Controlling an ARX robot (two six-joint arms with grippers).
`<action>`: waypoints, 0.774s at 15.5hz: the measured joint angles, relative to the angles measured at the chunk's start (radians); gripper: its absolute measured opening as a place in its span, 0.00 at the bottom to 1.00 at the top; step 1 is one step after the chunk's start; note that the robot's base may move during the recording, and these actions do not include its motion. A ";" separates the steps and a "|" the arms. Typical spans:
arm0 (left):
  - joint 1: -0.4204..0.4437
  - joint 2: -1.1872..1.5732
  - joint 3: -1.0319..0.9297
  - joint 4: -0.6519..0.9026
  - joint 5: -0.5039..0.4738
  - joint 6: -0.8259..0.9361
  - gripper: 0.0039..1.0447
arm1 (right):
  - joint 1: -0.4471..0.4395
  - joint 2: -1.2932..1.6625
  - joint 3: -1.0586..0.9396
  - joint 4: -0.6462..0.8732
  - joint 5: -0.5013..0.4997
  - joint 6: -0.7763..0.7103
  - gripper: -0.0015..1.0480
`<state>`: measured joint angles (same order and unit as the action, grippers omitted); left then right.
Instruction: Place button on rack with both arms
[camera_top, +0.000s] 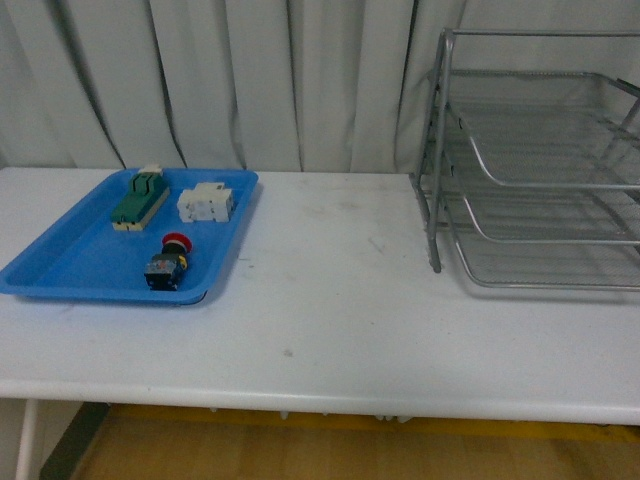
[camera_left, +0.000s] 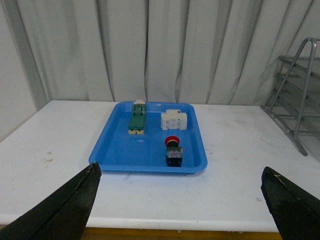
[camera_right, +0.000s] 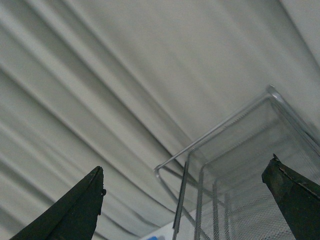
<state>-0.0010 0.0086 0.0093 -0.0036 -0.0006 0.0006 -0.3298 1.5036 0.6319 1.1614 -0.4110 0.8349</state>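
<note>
The button (camera_top: 169, 263), red cap on a dark blocky body, lies near the front edge of the blue tray (camera_top: 60, 262) at the table's left; the left wrist view shows the button (camera_left: 174, 151) too. The silver wire-mesh rack (camera_top: 540, 160) stands at the right. Neither arm shows in the front view. My left gripper (camera_left: 181, 197) is open, well short of the tray, nothing between its fingers. My right gripper (camera_right: 184, 200) is open and empty, tilted up toward the rack (camera_right: 230, 165) and the curtain.
A green-and-cream switch block (camera_top: 140, 198) and a white rectangular block (camera_top: 207, 202) lie at the back of the tray. White curtains hang behind the white table (camera_top: 330, 300). The table's front edge runs close to the camera.
</note>
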 joint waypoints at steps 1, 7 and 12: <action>0.000 0.000 0.000 0.000 0.000 0.000 0.94 | 0.011 0.287 0.079 0.041 0.133 0.321 0.94; 0.000 0.000 0.000 0.000 0.000 0.000 0.94 | 0.142 0.581 0.015 0.123 0.204 0.741 0.94; 0.000 0.000 0.000 0.000 0.000 0.000 0.94 | 0.206 0.694 0.082 0.123 0.179 0.772 0.94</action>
<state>-0.0010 0.0086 0.0093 -0.0036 -0.0002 0.0006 -0.1234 2.1979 0.7139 1.2842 -0.2325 1.6066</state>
